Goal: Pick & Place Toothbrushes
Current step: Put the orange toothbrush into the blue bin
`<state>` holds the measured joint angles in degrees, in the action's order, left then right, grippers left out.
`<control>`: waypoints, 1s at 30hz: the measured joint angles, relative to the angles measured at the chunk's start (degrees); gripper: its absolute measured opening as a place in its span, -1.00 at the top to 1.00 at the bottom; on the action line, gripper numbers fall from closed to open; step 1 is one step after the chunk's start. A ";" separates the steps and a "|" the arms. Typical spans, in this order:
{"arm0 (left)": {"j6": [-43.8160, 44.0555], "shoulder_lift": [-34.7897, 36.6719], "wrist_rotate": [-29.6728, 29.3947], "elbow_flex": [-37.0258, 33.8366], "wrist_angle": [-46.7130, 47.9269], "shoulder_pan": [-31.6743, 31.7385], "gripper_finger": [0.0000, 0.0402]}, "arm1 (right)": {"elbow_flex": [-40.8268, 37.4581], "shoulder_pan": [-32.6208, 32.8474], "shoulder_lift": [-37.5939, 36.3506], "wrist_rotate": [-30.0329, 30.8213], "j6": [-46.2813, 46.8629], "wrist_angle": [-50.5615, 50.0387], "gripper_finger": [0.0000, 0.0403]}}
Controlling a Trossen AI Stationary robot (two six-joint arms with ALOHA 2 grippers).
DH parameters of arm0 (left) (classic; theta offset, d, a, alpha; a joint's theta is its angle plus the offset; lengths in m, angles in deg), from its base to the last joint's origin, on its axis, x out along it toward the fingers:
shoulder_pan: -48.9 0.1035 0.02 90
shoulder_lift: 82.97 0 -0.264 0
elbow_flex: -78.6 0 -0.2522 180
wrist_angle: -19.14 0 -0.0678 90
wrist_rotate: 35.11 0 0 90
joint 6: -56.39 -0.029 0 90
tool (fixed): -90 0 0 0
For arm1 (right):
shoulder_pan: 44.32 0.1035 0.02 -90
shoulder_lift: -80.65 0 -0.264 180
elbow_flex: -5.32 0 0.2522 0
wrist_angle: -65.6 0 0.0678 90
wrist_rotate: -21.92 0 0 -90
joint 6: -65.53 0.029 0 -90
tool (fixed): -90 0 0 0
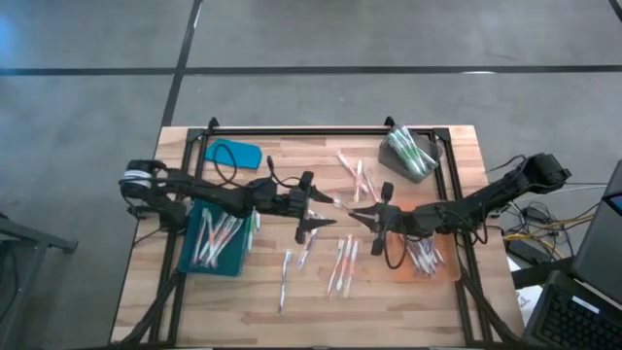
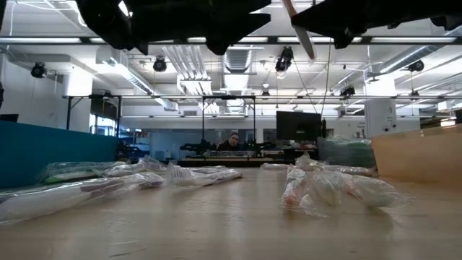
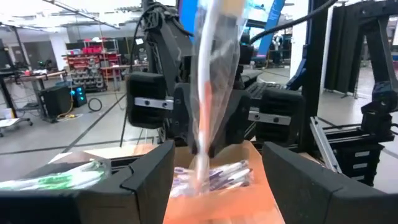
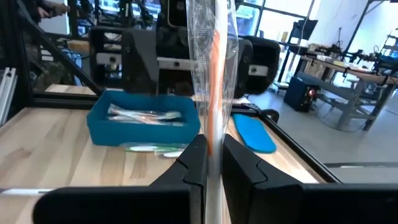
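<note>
Holding: a wrapped toothbrush (image 4: 214, 93) with an orange-red handle is clamped between the fingers of the right gripper (image 1: 367, 218), raised above the table (image 1: 321, 301) near its middle.
Right gripper: clenched on the wrapped toothbrush, which stands upright between the two dark fingers in the right wrist view.
Left gripper (image 1: 316, 216): fingers are spread wide with nothing between them; it is faced toward the right gripper, just at 9 o'clock of it, the two close but apart.
Left wrist view: the held toothbrush is seen upright in its clear wrapper, in front of the right gripper's body.
Blue tray (image 1: 216, 243): placed at 9 o'clock on the table, under the left arm; several toothbrushes are laid in it.
Orange tray (image 1: 442, 270): placed at 4 o'clock, under the right arm; a few toothbrushes are laid in it.
Grey bin (image 1: 413, 156): set at 1 o'clock, filled with green-and-white toothbrushes.
Loose toothbrushes (image 1: 342, 264): scattered on the wood at 6 o'clock and at 12 o'clock of the grippers.
Blue lid (image 1: 233, 154): laid flat at 11 o'clock.
Low view: wrapped toothbrushes are seen lying on the tabletop; a person (image 2: 233, 141) is seen far behind the table.
</note>
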<state>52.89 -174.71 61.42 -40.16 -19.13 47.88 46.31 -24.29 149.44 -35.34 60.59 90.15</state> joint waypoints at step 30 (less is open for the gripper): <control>-0.35 -6.69 2.83 9.10 0.05 -0.23 0.57 | 1.16 0.37 1.03 -0.27 -0.23 -0.15 0.89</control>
<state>52.54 -181.40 64.25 -31.06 -19.08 47.65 47.47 -23.92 150.47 -35.62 60.37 90.00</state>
